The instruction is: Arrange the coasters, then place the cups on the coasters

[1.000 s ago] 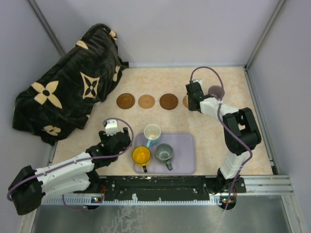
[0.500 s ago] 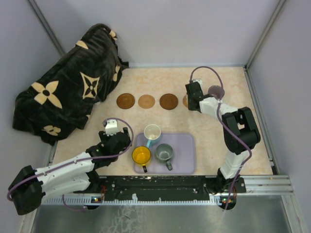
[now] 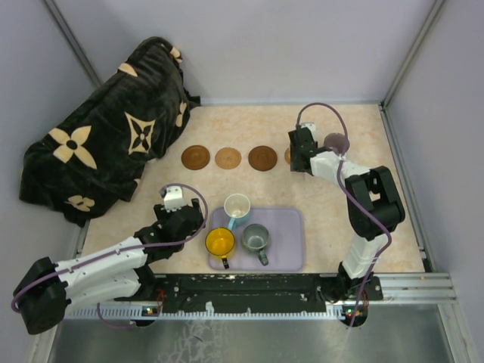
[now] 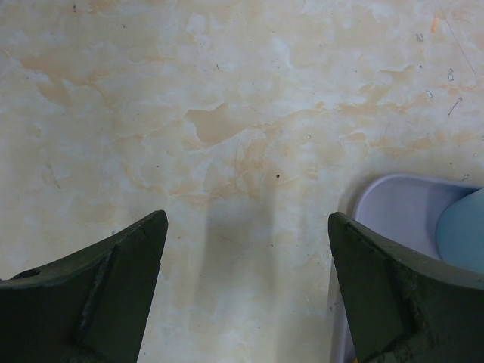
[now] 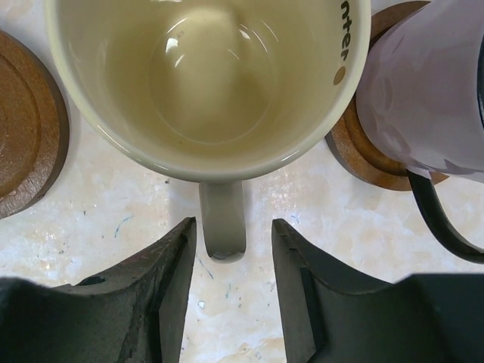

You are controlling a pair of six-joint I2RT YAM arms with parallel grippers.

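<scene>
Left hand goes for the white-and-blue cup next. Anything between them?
Nothing visible apart from the tray's own edge. Bare table lies between the open left hand and the white-and-blue cup, which stands at the far left corner of the lavender tray.

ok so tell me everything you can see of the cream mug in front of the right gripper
The cream-yellow mug looks like glossy ceramic. It stands upright and empty, its pale inside catching highlights. Brown lettering ending in "nter" and a dot mark its inner wall on the side nearest the purple-grey cup, which stands close by on a dark coaster; contact is unclear. Its handle points at the right gripper, whose open jaws flank it without clearly touching. What the mug rests on is hidden.
</scene>
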